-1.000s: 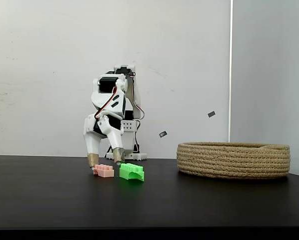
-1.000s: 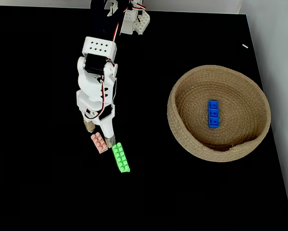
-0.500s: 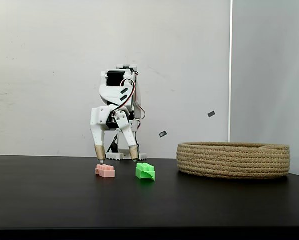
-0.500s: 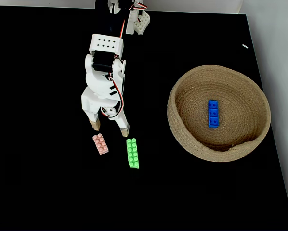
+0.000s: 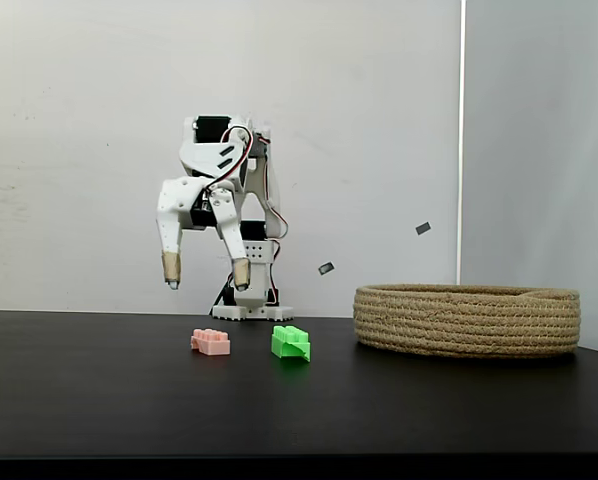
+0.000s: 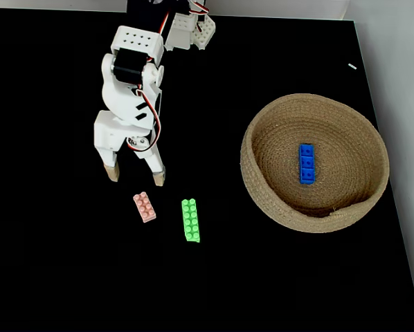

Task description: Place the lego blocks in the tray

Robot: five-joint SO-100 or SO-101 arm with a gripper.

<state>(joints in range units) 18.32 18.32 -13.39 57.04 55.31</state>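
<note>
— Two bricks lie on the black surface (image 6: 68, 277) just below the hand (image 6: 134, 176) in the fixed view from above: the salmon-pink brick (image 6: 144, 206) nearly under it, the green brick (image 6: 190, 220) a little further off to the right of it.

— And the hand itself?

— Spread wide, holding nothing. In the side-on fixed view the hand (image 5: 206, 280) hangs clear above the surface (image 5: 99, 400), its tan-tipped fingers (image 5: 170, 269) pointing down, with the salmon-pink brick (image 5: 210, 342) below the gap between them and the green brick (image 5: 291, 342) beyond the right finger.

— Where is the blue one?

— Far to the right of the hand, lying flat inside the rope tray (image 6: 262, 187). The blue brick (image 6: 307, 163) sits near the middle of the tray floor, its long side running up and down the view.

— Does the tray touch anything?

— No. In the side-on view the tray (image 5: 467, 320) stands well apart from the hand and from both loose bricks.
</note>
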